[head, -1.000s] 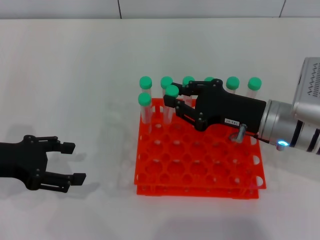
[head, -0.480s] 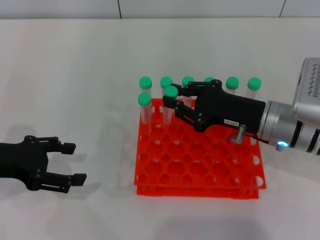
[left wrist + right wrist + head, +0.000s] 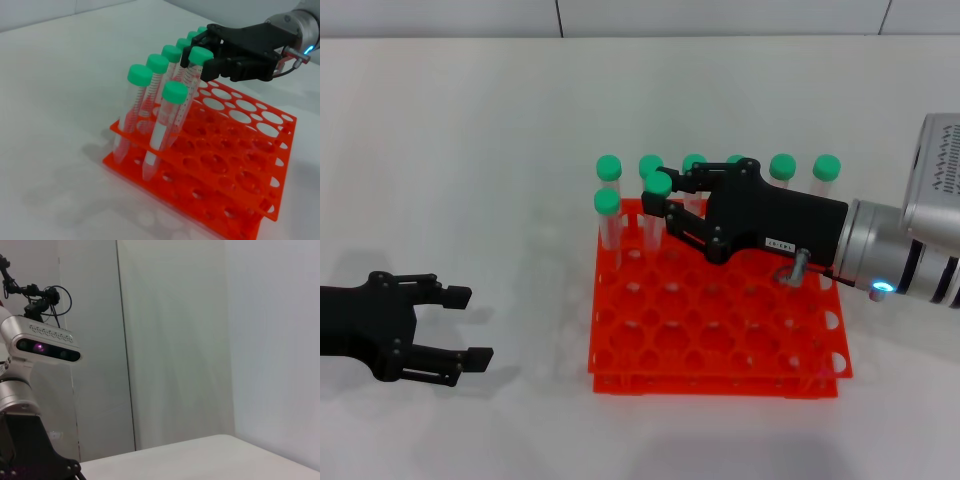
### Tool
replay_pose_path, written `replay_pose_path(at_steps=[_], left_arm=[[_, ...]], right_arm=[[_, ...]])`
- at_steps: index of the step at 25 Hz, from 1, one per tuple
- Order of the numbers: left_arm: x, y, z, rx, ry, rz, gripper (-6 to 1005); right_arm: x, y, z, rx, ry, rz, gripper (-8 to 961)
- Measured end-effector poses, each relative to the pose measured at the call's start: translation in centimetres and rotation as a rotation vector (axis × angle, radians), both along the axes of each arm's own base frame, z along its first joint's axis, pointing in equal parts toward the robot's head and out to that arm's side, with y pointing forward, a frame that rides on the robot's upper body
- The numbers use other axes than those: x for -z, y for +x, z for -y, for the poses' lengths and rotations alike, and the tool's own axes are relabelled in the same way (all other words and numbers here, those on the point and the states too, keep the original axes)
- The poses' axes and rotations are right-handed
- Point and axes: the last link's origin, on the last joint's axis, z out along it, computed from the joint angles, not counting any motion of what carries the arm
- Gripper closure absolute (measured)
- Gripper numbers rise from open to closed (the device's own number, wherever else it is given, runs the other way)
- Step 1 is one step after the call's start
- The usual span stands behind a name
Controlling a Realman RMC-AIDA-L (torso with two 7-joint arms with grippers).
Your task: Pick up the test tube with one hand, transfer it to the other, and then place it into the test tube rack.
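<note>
Rack (image 3: 720,335): we see it on the table (image 3: 470,150), right of centre.
Tubes (image 3: 780,168): standing in the rack's far row.
Right gripper (image 3: 658,205): over the rack's far left part.
Left gripper (image 3: 460,325): well left of the rack.

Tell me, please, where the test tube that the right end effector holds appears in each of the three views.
Head view: the slim clear test tube with a round green cap stands centre, in the black right end effector, over the rack's far left part.
Left wrist view: the same tube is upper centre, at the right end effector.
Right wrist view: not in it.
Shared landmark: the bright red-orange plastic rack.
</note>
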Motion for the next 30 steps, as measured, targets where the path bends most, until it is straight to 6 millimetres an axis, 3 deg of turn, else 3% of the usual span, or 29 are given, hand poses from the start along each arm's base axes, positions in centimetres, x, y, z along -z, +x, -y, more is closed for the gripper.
replay_pose_path(at_steps=[8,13,14,22,30], left_arm=[[0.0,0.0,0.0,0.000,-0.002,0.001,115],[-0.1,-0.1,0.3,0.005,0.000,0.009,115],[-0.2,-0.1,0.4,0.008,-0.001,0.011,115],[-1.0,0.9,0.5,0.062,0.041,0.101,115],[-2.4,3.2,-0.2,0.124,0.128,0.254,115]], right_arm=[[-0.1,-0.2,0.0,-0.009,0.001,-0.005,575],[-1.0,0.1,0.5,-0.019,0.007,-0.049,380],[-1.4,0.3,0.7,-0.016,0.013,-0.062,341],[-5.5,2.4,3.0,-0.029,0.094,-0.183,313],[-10.1,4.7,3.6,-0.019,-0.001,-0.063,316]])
